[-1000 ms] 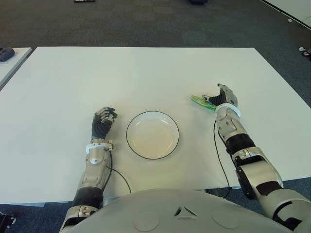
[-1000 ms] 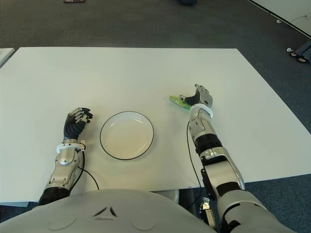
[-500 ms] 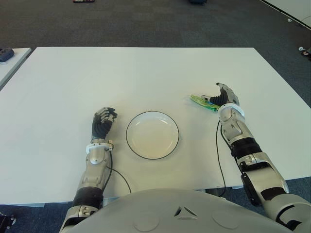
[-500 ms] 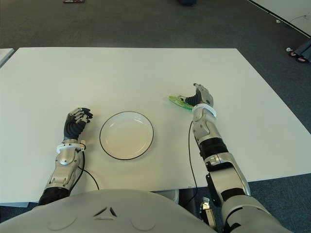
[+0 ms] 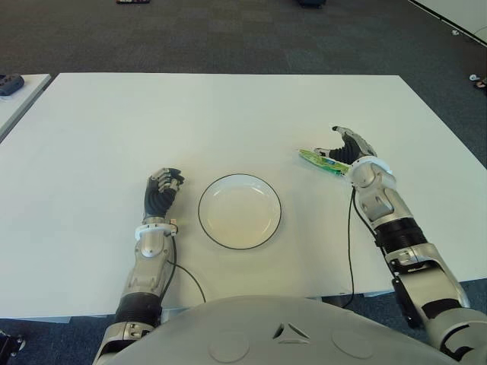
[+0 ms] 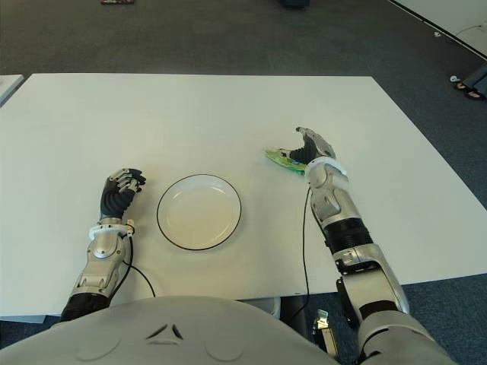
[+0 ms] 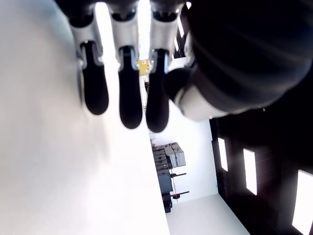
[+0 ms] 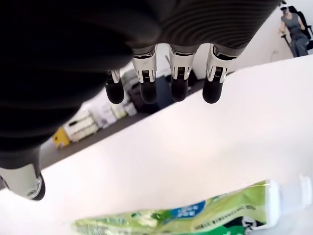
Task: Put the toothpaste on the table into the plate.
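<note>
The green, flat plastic toothpaste tube (image 5: pixel 319 160) lies on the white surface (image 5: pixel 228 114), toward the right edge and about midway between front and back edges, not in the plate. In the eye views the right hand (image 5: pixel 347 152) covers the tube's right end, so its full length can't be read there; whether the hand touches the tube can't be told. The right wrist view shows the tube (image 8: pixel 195 219) only in part: the lower side is cut by the frame edge, the white cap end blurred, label print too small to read. In that view the right hand's fingers (image 8: pixel 179 81) hang spread and fairly straight over the surface w/ the thumb apart, holding nothing; the tube sits beneath the open span.

The round white plate w/ thin dark rim (image 5: pixel 211 232) sits near the front edge, approx. centre, well apart from the tube, nothing in it.

The left hand (image 5: pixel 161 191) shows just left of the plate, fingers curled in, nothing in them. Its wrist view gives dark fingers (image 7: pixel 128 100) close against the bright surface; the upper right of that frame is mostly blocked by the palm.

Beyond the back edge: dark grey carpet floor (image 5: pixel 228 34). A small dark object (image 5: pixel 9 83) sits on a neighbouring white table at far left, cut off and too small to ID.
</note>
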`<control>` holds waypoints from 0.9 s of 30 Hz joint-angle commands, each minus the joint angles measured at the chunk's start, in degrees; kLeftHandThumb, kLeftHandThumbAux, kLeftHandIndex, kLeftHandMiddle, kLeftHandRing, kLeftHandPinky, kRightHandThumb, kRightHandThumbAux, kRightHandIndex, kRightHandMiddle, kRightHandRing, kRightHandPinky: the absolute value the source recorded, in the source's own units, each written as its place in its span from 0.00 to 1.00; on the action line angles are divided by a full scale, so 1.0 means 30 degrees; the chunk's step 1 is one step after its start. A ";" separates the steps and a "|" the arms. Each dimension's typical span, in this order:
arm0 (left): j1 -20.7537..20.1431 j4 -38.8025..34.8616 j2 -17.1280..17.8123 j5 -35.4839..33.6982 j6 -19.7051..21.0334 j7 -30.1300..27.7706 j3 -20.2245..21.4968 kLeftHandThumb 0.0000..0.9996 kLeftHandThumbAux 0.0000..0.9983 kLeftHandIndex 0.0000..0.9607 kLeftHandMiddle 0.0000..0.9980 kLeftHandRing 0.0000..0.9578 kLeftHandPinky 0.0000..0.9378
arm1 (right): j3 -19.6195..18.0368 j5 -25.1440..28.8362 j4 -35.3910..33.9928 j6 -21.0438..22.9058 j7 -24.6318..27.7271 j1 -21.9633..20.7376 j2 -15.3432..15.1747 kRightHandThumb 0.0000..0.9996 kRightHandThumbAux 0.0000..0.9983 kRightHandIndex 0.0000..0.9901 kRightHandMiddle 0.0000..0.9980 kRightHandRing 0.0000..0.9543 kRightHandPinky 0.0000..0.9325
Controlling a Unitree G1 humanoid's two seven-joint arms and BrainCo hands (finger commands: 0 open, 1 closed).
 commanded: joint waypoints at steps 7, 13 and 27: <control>-0.0350 0.0376 -0.0049 0.0135 -0.0172 0.0290 0.0094 0.70 0.72 0.44 0.51 0.52 0.51 | 0.1983 -0.1248 0.3202 -0.3778 0.2906 -0.2036 -0.2136 0.38 0.32 0.00 0.00 0.00 0.00; -0.0439 0.0648 -0.0058 0.0056 -0.0538 0.0348 0.0155 0.71 0.72 0.44 0.52 0.53 0.52 | 0.2649 -0.1860 0.4925 -0.5968 0.3020 -0.2886 -0.2655 0.43 0.24 0.00 0.00 0.00 0.00; -0.0187 0.0522 -0.0075 0.0132 -0.0824 0.0426 0.0161 0.71 0.72 0.44 0.52 0.53 0.52 | 0.3307 -0.2544 0.8942 -1.0678 0.0998 -0.4028 -0.2837 0.46 0.17 0.00 0.00 0.00 0.00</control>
